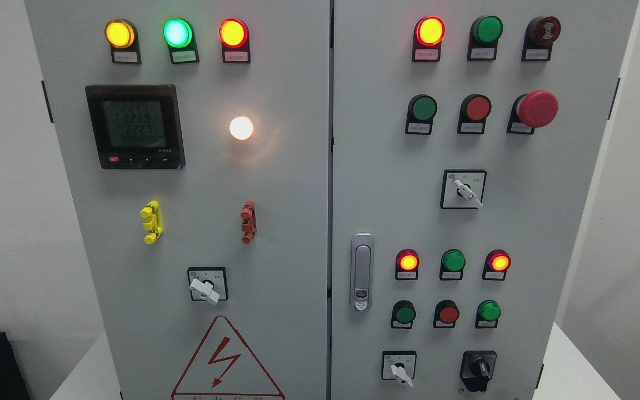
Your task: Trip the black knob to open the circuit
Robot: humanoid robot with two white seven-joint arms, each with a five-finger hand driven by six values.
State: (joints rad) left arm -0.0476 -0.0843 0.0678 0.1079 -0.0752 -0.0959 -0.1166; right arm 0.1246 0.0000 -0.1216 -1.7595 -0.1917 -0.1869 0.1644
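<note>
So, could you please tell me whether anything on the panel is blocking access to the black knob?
Nothing visible does: the black knob sits uncovered at the right door's lower right, beside a white switch. Neither hand is in view.

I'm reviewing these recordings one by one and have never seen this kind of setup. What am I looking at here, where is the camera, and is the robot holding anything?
This single picture comes from a camera on a humanoid robot's head, facing a grey electrical control cabinet with two doors. Neither robot hand is in view, so nothing is held or touched.

The left door carries three lit indicator lamps at the top, a digital meter, a glowing white lamp, a yellow clip, a red-brown clip, a white-handled selector switch and a high-voltage warning triangle.

The right door has a silver door latch, more lamps and push buttons, a red mushroom emergency stop button and two more white-handled selectors. The black knob, the part the task concerns, sits at the lower right.

At the lower left stands a dark object, too cut off to identify.
</note>
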